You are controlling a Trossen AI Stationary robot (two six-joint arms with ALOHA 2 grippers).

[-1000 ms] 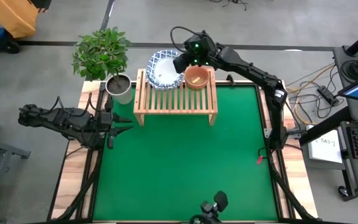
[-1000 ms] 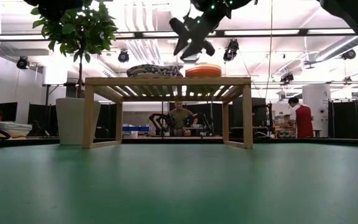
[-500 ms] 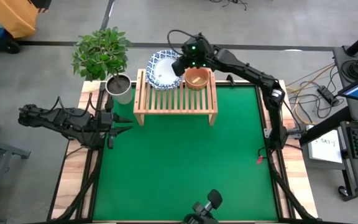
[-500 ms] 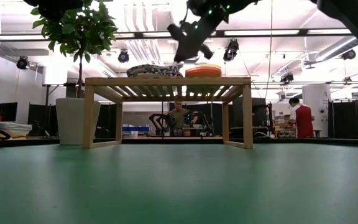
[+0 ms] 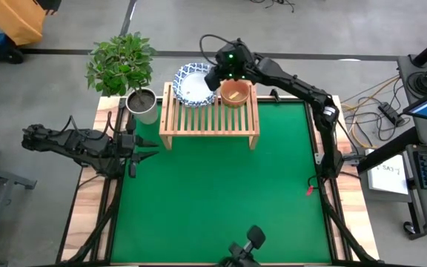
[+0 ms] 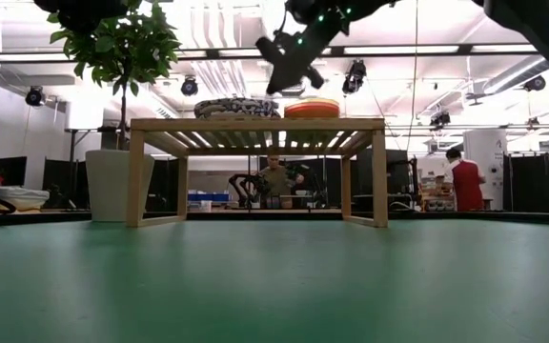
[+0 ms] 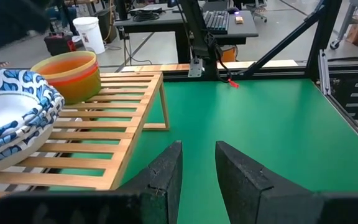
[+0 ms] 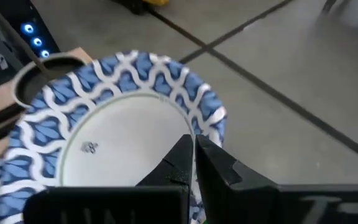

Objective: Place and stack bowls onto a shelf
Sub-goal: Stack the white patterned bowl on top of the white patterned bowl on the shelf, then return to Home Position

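At the left edge of the table, your left gripper [image 5: 145,147] waits high over the wood border where it meets the green mat [image 5: 221,193], pointing across the mat. Its fingers [image 7: 161,176] stand a little apart with nothing between them.

Past the open stretch of mat, the shelf [image 5: 209,119] stands at the far edge of the table, its slatted top running across and its short legs on the mat. On the left part of the slats you have the stack of white bowls with blue-patterned rims [image 5: 196,84]; the left wrist view shows at least two nested there, and the stack overhangs the shelf's far edge. Just to the right of it, near but apart, sits the orange bowl [image 5: 234,93], upright, with a yellow rim and a red band showing in the left wrist view, so it may be more than one bowl nested; you cannot tell how many.

Your right gripper [image 8: 193,155] is above the gap between the two, over the right rim of the blue-patterned stack. Its fingers are closed together and hold nothing; from the level view it hangs clear above the bowls.

Off the shelf's left end, at the table's far left corner, stands the grey plant pot [image 5: 144,105] with its leafy plant.

Beyond the table, people stand in the room.
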